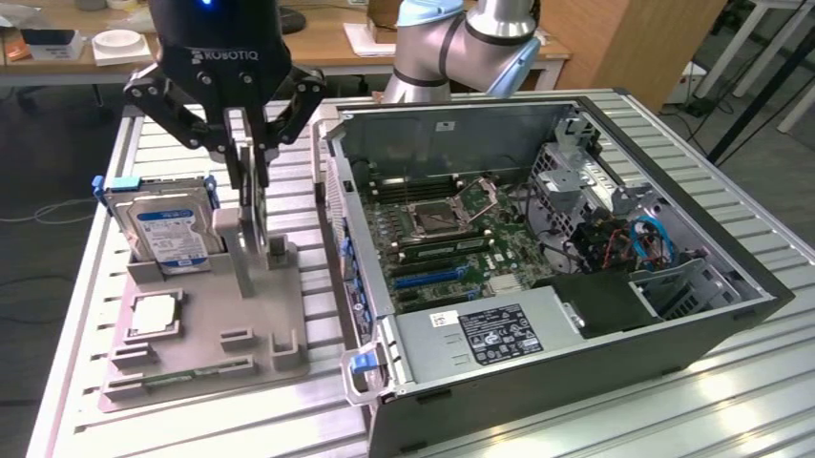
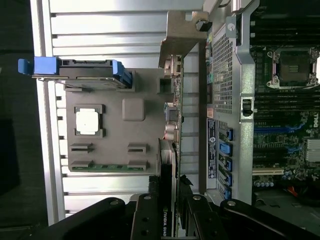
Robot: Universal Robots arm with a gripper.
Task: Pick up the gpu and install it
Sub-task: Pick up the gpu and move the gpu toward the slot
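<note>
**Exterior view:**
- gripper point(image 1: 251, 162) at 11 o'clock in frame, pointing straight down over the tray point(image 1: 274, 315).
- Jaws roughly half closed, pinched on the gpu point(image 1: 260, 205), one finger on each face.
- gpu stands on edge, upright, at the tray's 1 o'clock corner.
- Can't tell whether its lower edge sits in the tray slot or is clear of it.
- drive point(image 1: 172, 234) upright at the tray's 11 o'clock, cpu point(image 1: 153, 315) at 9 o'clock, ram point(image 1: 178, 379) flat at 7 o'clock.
- case point(image 1: 688, 334) lies at 3 o'clock of the tray, just beside it, side open and board point(image 1: 433, 224) exposed.
- arm point(image 1: 459, 38) at 12 o'clock, behind the case.
- Everything sits on a slatted metal table point(image 1: 76, 324).

**Wrist view:**
- Camera looks down the gpu's point(image 2: 167, 165) top edge.
- gripper point(image 2: 169, 215) straddles it, with black fingers point(image 2: 145, 215) against both faces near the end with the label.
- Silvery bracket point(image 2: 177, 35) is at the card's far end from the gripper.
- gpu runs along the tray point(image 2: 120, 145) edge nearest the case point(image 2: 220, 100), between tray and case wall.
- drive point(image 2: 75, 72), cpu point(image 2: 88, 121) and ram point(image 2: 107, 167) sit in their tray pockets, apart from the gpu.
- board point(image 2: 285, 125) shows inside the case.
</note>
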